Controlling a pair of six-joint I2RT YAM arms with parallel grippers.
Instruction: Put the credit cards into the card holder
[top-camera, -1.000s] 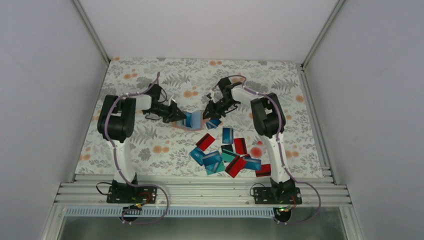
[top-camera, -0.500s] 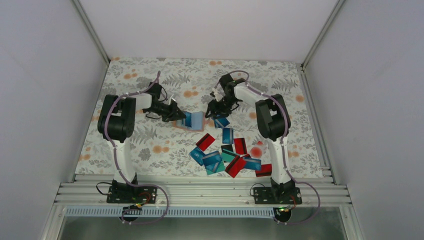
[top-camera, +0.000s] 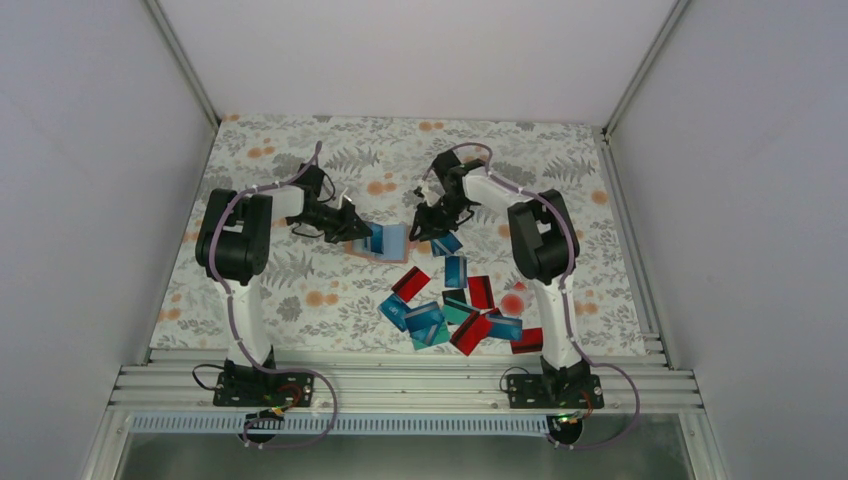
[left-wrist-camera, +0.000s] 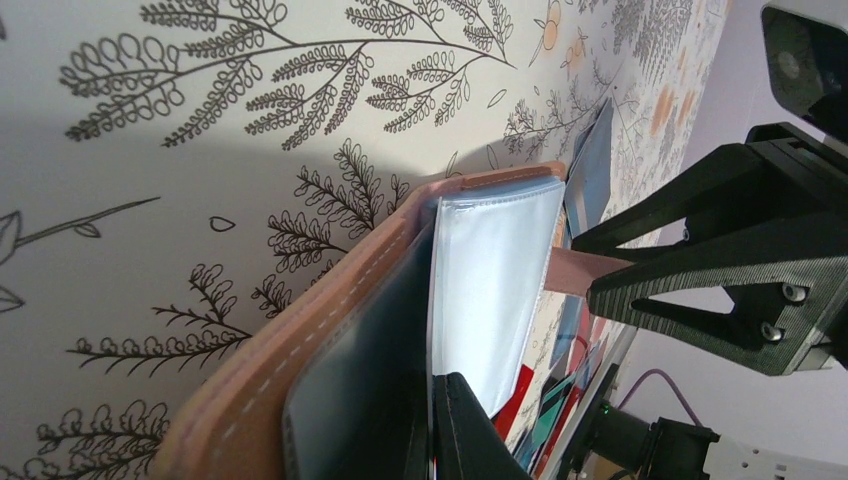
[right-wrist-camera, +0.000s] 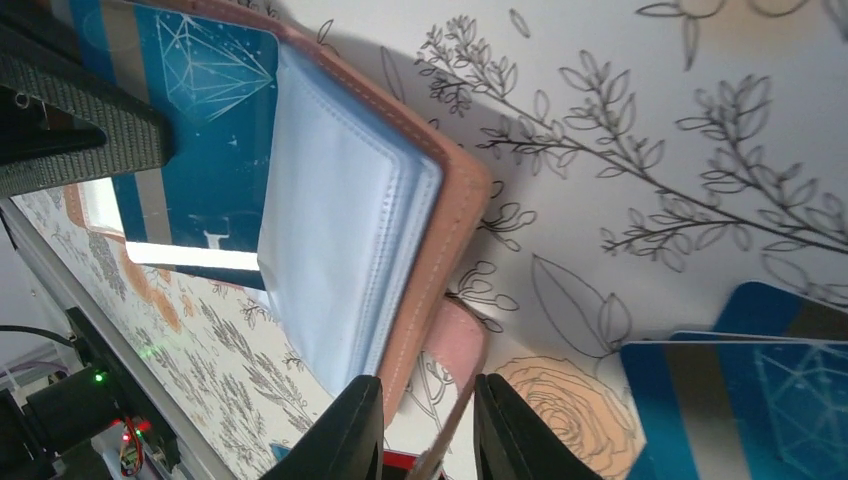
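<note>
The card holder (top-camera: 392, 240) lies open on the floral cloth, tan cover (left-wrist-camera: 300, 340) down and clear sleeves (left-wrist-camera: 500, 290) fanned up. My left gripper (left-wrist-camera: 432, 400) is shut on one sleeve page at its left side; a blue card (right-wrist-camera: 200, 100) sits in that page. My right gripper (right-wrist-camera: 428, 388) is closed narrowly over the cover's right edge and its pink strap (right-wrist-camera: 450, 350). In the top view the left gripper (top-camera: 355, 230) and the right gripper (top-camera: 425, 228) face each other across the holder. Several blue, teal and red credit cards (top-camera: 445, 310) lie scattered nearer the bases.
A loose blue card (top-camera: 447, 243) lies just right of the holder, under the right wrist, and shows as a blue card (right-wrist-camera: 740, 400) in the right wrist view. White walls and aluminium rails (top-camera: 400, 380) border the cloth.
The right jaws spread, then narrowed again over the holder's edge and strap. The loose blue card by the holder shifted slightly right. The left arm has held still.
</note>
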